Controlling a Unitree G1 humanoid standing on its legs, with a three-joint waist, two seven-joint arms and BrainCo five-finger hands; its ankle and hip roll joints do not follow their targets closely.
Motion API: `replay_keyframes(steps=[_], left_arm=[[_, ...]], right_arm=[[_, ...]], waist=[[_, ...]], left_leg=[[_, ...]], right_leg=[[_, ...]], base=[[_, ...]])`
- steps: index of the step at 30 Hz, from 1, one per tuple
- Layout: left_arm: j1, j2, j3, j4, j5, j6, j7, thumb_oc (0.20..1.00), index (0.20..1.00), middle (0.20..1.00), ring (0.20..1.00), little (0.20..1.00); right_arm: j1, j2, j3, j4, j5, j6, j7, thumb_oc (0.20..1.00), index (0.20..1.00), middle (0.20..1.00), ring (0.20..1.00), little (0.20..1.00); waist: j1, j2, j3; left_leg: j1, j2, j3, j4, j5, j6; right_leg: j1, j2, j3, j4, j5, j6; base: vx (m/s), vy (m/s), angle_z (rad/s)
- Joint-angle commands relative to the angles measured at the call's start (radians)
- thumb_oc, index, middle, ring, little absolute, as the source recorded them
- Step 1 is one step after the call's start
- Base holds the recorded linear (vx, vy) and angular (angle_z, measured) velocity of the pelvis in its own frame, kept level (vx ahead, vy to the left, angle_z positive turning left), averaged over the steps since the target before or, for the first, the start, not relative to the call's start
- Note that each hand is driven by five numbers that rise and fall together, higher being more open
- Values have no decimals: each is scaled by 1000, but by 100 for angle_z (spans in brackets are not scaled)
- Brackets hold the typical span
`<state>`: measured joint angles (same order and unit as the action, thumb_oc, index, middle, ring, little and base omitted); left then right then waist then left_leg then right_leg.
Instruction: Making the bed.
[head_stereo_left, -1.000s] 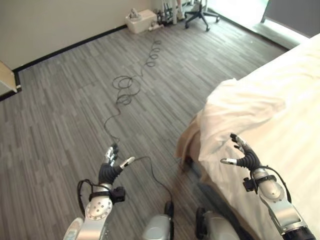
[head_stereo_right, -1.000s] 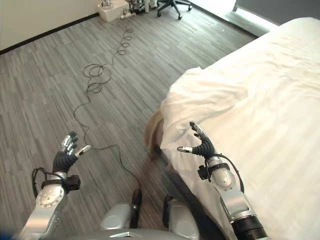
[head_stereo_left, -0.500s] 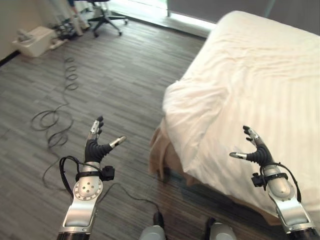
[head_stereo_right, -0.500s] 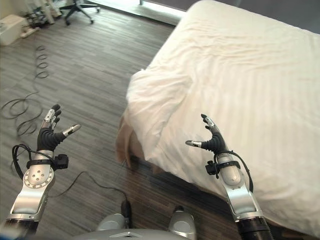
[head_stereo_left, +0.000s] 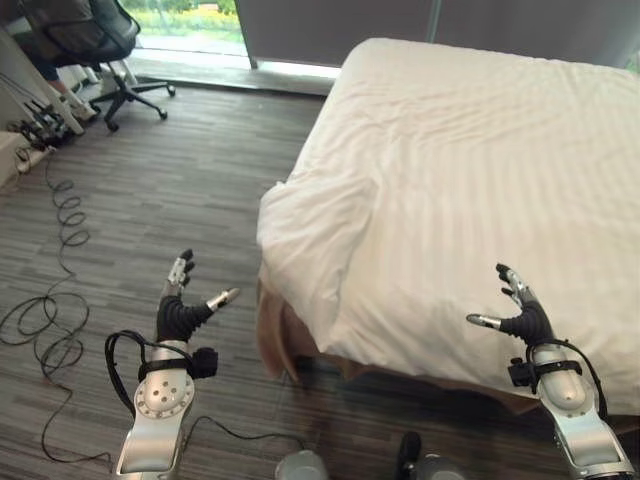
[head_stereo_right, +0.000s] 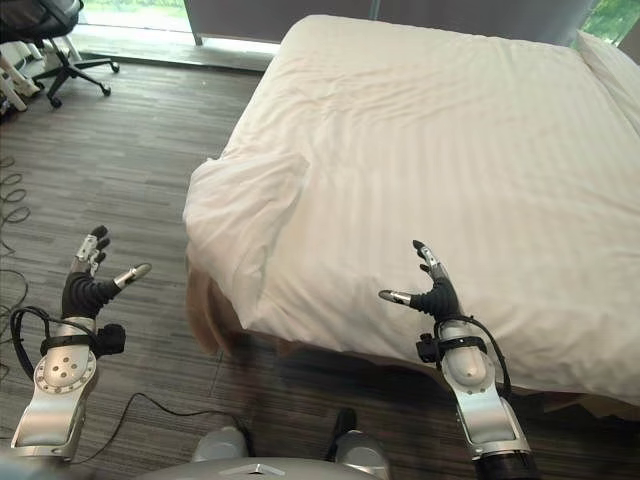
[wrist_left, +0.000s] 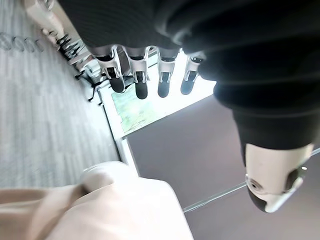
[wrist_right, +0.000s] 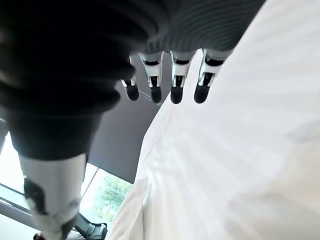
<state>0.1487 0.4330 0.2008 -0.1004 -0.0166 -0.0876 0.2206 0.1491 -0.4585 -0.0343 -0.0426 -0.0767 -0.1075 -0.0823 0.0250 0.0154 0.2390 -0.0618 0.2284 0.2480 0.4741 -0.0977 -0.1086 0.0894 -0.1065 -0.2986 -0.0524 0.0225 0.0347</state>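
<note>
**Rumpled corner sits between two empty hands at the foot of the bed**

The bed (head_stereo_left: 480, 150) runs lengthways across the robot's view, its long axis stretching from the foot end at left toward the head end at right, and it takes up the right and centre of the head views. A white striped duvet (head_stereo_right: 430, 150) covers the mattress and lies mostly flat, hanging over the near edge. At the near left corner the cover is bunched into a folded lump (head_stereo_left: 310, 240), and a strip of tan under-sheet (head_stereo_left: 268, 335) shows below it, hanging toward the dark wood floor (head_stereo_left: 170, 190).

That lump is what the coming move appears to turn on. It lies ahead of both hands and between them: forward and to the right of the left hand (head_stereo_left: 180, 312), forward and to the left of the right hand (head_stereo_left: 522, 318). The left hand hovers over the floor, just off the bed's foot end, and looks the nearer of the two to the corner. The right hand is raised in front of the near long side, near the hanging duvet but apart from it, well along from the bunched corner.

Both hands are spread, fingers straight and thumbs held out, with nothing in either; the wrist views show the same relaxed fingers.

An office chair (head_stereo_left: 90, 45) stands by the far wall at left.
</note>
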Motion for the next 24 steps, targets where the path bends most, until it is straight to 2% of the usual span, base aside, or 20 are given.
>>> replay_keyframes(steps=[1, 2, 3, 4, 5, 6, 7, 8, 10, 11, 14, 15, 17, 19, 20, 22, 23, 24], left_arm=[[-67, 56, 70, -56, 72, -74, 66, 1000, 1000, 1000, 1000, 1000], [-107, 105, 80, -29, 120, -53, 100, 1000, 1000, 1000, 1000, 1000], [-109, 106, 79, -27, 121, -54, 101, 1000, 1000, 1000, 1000, 1000], [-132, 137, 83, -5, 160, -41, 117, 1000, 1000, 1000, 1000, 1000], [-193, 197, 74, 57, 232, -12, 158, 1000, 1000, 1000, 1000, 1000], [-197, 199, 72, 61, 233, -13, 160, 1000, 1000, 1000, 1000, 1000], [-285, 284, 48, 169, 312, 27, 195, 1000, 1000, 1000, 1000, 1000], [-293, 287, 44, 176, 312, 25, 198, 1000, 1000, 1000, 1000, 1000], [-404, 386, 2, 298, 420, 83, 175, 1000, 1000, 1000, 1000, 1000], [-411, 387, -5, 303, 420, 83, 176, 1000, 1000, 1000, 1000, 1000], [-534, 490, -84, 433, 462, 102, 151, 1000, 1000, 1000, 1000, 1000], [-540, 492, -89, 437, 461, 101, 152, 1000, 1000, 1000, 1000, 1000], [-595, 519, -117, 484, 444, 104, 152, 1000, 1000, 1000, 1000, 1000], [-628, 526, -139, 507, 441, 107, 151, 1000, 1000, 1000, 1000, 1000], [-677, 527, -168, 539, 431, 109, 151, 1000, 1000, 1000, 1000, 1000], [-712, 530, -197, 559, 434, 113, 154, 1000, 1000, 1000, 1000, 1000], [-748, 543, -234, 582, 457, 130, 151, 1000, 1000, 1000, 1000, 1000], [-750, 544, -235, 583, 457, 130, 151, 1000, 1000, 1000, 1000, 1000]], right_arm=[[-34, -34, -39, -34, 19, -49, -22, 1000, 1000, 1000, 1000, 1000], [-33, -44, -28, -21, 28, -46, -14, 1000, 1000, 1000, 1000, 1000], [-33, -44, -29, -21, 28, -46, -14, 1000, 1000, 1000, 1000, 1000], [-33, -52, -16, -14, 31, -47, -6, 1000, 1000, 1000, 1000, 1000], [-35, -64, 13, 6, 40, -52, 14, 1000, 1000, 1000, 1000, 1000], [-37, -63, 12, 7, 40, -53, 14, 1000, 1000, 1000, 1000, 1000], [-27, -80, 33, 13, 57, -64, 31, 1000, 1000, 1000, 1000, 1000], [-28, -78, 31, 13, 57, -64, 31, 1000, 1000, 1000, 1000, 1000], [37, -94, 14, -1, 78, -82, 59, 1000, 1000, 1000, 1000, 1000], [40, -92, 11, -3, 79, -82, 59, 1000, 1000, 1000, 1000, 1000], [85, -75, 13, -17, 79, -80, 74, 1000, 1000, 1000, 1000, 1000], [86, -72, 12, -18, 79, -79, 75, 1000, 1000, 1000, 1000, 1000], [113, -51, 31, -33, 57, -75, 96, 1000, 1000, 1000, 1000, 1000], [121, -40, 35, -36, 46, -70, 104, 1000, 1000, 1000, 1000, 1000], [138, -24, 44, -36, 33, -68, 108, 1000, 1000, 1000, 1000, 1000], [146, -15, 44, -39, 27, -67, 108, 1000, 1000, 1000, 1000, 1000], [146, -10, 57, -30, 23, -71, 107, 1000, 1000, 1000, 1000, 1000], [145, -9, 57, -30, 23, -72, 107, 1000, 1000, 1000, 1000, 1000]], waist=[[-30, -1, 10], [-41, 7, 1], [-40, 4, 2], [-39, 12, -4], [-39, 31, -14], [-38, 31, -13], [-54, 45, -18], [-52, 45, -17], [-107, 68, -44], [-104, 67, -45], [-149, 53, -69], [-144, 50, -68], [-160, 25, -67], [-160, 15, -65], [-176, 2, -59], [-178, -6, -52], [-177, -7, -27], [-175, -7, -28]], left_leg=[[-48, -37, 8, 1, -19, 27], [-32, -36, -1, -112, -31, 33], [-27, -39, 2, -120, -28, 33], [-12, -43, -24, -239, -1, 28], [20, -34, -103, -410, 61, 10], [22, -35, -102, -420, 71, 11], [37, -18, -163, -526, 100, -6], [36, -18, -163, -531, 106, -5], [51, -1, -131, -561, 117, -14], [50, -1, -131, -561, 117, -14], [89, -38, -85, -561, 103, 6], [91, -40, -81, -561, 102, 7], [116, -70, -32, -561, 74, 37], [124, -83, -11, -561, 63, 50], [138, -105, 13, -561, 45, 68], [144, -113, 27, -561, 39, 77], [147, -110, 65, -561, 30, 85], [144, -109, 67, -561, 34, 85]], right_leg=[[48, -3, -46, 6, -182, 2], [43, -15, -31, 2, -176, 20], [43, -18, -30, 2, -176, 21], [43, -18, -15, -2, -170, 34], [41, -14, 19, 1, -169, 54], [38, -13, 19, 0, -165, 53], [45, -17, 51, 5, -179, 66], [43, -17, 51, 4, -176, 65], [43, -29, 58, 8, -175, 84], [42, -29, 57, 8, -175, 85], [13, -76, 116, 23, -135, 121], [13, -79, 119, 23, -135, 122], [-13, -110, 173, 34, -107, 149], [-26, -125, 194, 41, -98, 160], [-50, -146, 223, 52, -69, 181], [-66, -151, 239, 58, -56, 189], [-118, -149, 198, 107, -50, 190], [-124, -148, 200, 108, -47, 188]], base=[[73, 189, 2], [58, 139, 10], [112, 239, 20], [175, 269, 10], [162, 268, -4], [236, 324, -55], [109, 159, -69], [153, 237, -87], [114, 256, -69], [138, 292, -42], [155, 340, -24], [113, 280, -35], [82, 266, -56], [40, 227, -62], [40, 245, -45], [-11, 190, -54], [-63, 158, -53], [-117, 154, -64]])
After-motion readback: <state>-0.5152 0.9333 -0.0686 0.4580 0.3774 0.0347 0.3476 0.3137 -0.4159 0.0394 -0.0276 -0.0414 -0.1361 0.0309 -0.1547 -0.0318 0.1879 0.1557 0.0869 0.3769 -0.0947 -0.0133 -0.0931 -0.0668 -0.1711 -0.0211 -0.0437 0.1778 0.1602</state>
